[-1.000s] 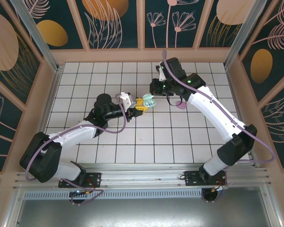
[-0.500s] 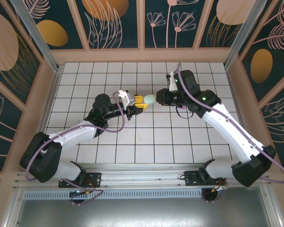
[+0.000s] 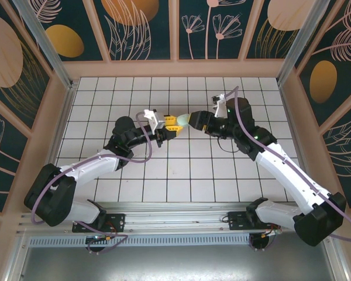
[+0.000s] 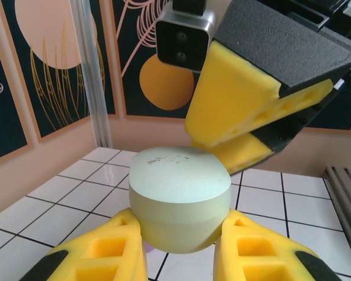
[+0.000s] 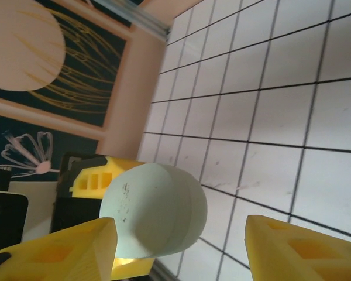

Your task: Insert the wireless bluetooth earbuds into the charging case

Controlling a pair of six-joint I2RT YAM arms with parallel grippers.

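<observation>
Left gripper [image 4: 178, 252] is clamped on the mint charging case [image 4: 180, 193], held in the air over the tiled table [image 5: 292, 111], right gripper [image 5: 178, 246] has jaws apart at its far end, case looks shut, can't tell if earbuds are inside, so probably near done.

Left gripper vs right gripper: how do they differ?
The left gripper is shut on the mint case, fingers pressing both sides; the right gripper is open, fingers spread wider than the case. In the top view the left reaches in from the left, the right from the right. Both have yellow fingers and meet at the case.
</observation>
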